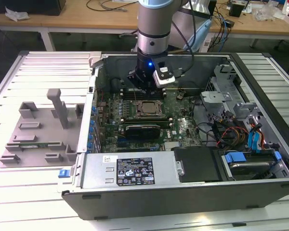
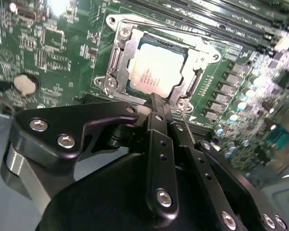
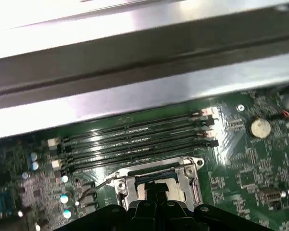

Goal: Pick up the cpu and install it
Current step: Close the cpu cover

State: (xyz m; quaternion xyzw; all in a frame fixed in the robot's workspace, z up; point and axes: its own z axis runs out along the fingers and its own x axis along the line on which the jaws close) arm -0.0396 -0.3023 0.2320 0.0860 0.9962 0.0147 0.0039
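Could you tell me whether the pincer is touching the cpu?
Cannot tell. In the second wrist view the pincer overlaps the edge of the cpu, which lies in the socket; contact or a gap cannot be made out.

Silver-grey arm (image 1: 154, 21) with blue light (image 1: 150, 63), black screw-studded jaws, white wrist camera (image 1: 164, 76).

The arm (image 1: 154, 24) hangs upright, wrist straight down. Its claw (image 2: 157, 100) points downward, fingers (image 2: 160, 139) seemingly pressed together at the tips.
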